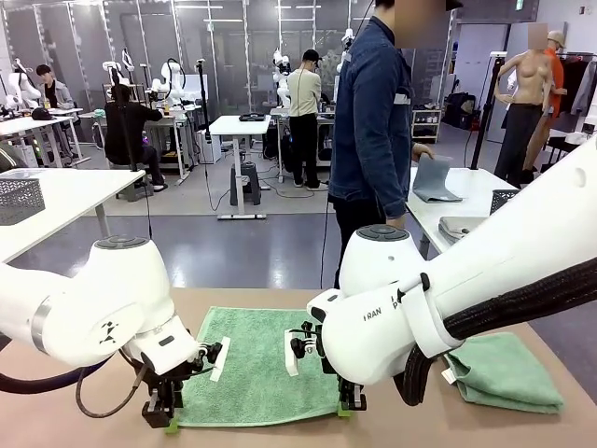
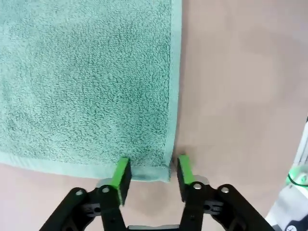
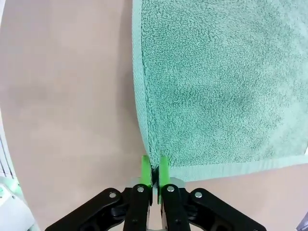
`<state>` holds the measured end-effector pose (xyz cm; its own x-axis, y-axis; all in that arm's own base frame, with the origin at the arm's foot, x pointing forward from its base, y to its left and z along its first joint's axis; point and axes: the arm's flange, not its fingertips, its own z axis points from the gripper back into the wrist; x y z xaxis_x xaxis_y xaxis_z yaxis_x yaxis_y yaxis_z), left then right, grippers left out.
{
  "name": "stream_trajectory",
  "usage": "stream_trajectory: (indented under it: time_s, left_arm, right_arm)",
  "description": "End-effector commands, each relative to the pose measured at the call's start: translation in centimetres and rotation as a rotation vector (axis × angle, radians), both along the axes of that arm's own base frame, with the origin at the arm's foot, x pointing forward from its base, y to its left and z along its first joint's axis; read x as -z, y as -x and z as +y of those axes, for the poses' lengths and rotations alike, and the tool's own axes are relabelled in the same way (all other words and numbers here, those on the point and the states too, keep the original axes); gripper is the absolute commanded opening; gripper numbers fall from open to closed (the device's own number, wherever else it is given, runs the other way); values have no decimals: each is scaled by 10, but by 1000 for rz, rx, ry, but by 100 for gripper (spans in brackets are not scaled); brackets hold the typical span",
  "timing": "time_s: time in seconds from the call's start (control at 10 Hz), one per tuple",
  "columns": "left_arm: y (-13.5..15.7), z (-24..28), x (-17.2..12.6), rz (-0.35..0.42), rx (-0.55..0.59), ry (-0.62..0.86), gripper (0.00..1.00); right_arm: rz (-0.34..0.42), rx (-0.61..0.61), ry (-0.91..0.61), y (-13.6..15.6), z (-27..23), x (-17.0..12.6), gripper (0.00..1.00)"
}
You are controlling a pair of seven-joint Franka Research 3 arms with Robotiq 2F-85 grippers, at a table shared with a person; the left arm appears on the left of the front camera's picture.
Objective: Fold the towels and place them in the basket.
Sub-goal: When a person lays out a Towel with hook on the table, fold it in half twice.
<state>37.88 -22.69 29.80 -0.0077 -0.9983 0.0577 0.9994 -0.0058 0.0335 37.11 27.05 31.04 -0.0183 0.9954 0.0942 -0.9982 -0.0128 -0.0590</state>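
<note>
Left hand (image 2: pixel 151 169) sat low over the counter (image 2: pixel 240 96), fingers apart, straddling one near corner of the spread towel (image 2: pixel 86 82). The corner lay between the pads, not yet pinched. Right hand (image 3: pixel 155 168) had its fingers together, clamped on the other near corner, with the cloth lying flat ahead of it. Off to the right hand's outer side, a second towel (image 1: pixel 504 373) lay already folded on the counter. Judgement: one towel folded, this one only at the grasping stage, and both left to go into the basket.
</note>
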Motion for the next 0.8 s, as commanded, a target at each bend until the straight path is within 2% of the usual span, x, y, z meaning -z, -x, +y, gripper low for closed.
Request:
stream_trajectory:
  time_s: [0.0, 0.5, 0.7]
  left_arm:
    - [-2, 0, 6, 6, -9, -21, 0]
    - [-3, 2, -1, 3, -16, 0, 0]
    - [10, 5, -23, 30, 39, 30, 0]
  right_arm:
    - [17, 7, -10, 2, 1, 0, 0]
    - [14, 4, -8, -1, 2, -3, 0]
    - [4, -6, -19, 2, 3, -12, 0]
